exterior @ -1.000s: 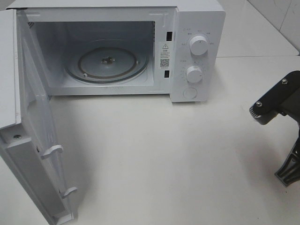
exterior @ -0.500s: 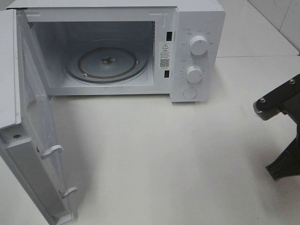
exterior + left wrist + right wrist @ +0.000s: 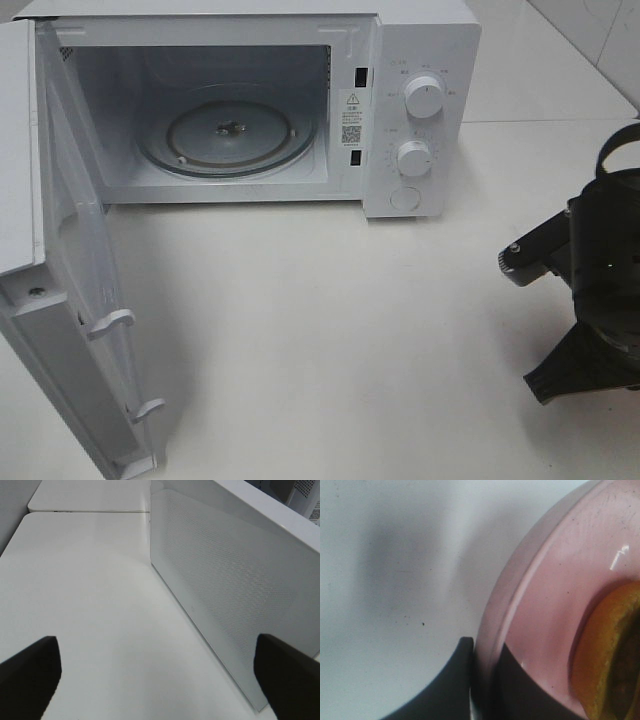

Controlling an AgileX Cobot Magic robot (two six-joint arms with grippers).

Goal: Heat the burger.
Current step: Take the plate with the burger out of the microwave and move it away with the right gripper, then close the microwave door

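Observation:
In the right wrist view the burger (image 3: 612,650) shows only as a golden-brown bun edge sitting on a round pink plate (image 3: 555,595). My right gripper (image 3: 482,655) is shut on that plate's rim, one dark finger outside it and one inside. In the exterior high view the right arm (image 3: 600,270) hangs over the table at the right edge, and plate and burger are hidden there. My left gripper (image 3: 160,667) stands open above bare table, holding nothing, beside the microwave's open door (image 3: 225,580).
The white microwave (image 3: 420,60) stands at the back of the table. Its door (image 3: 60,300) is swung wide open to the left. The glass turntable (image 3: 228,135) inside carries nothing. Two knobs (image 3: 424,97) sit on the right panel.
The right arm has come further into the exterior high view from the right edge, moving left and lower. The microwave and its door have not moved.

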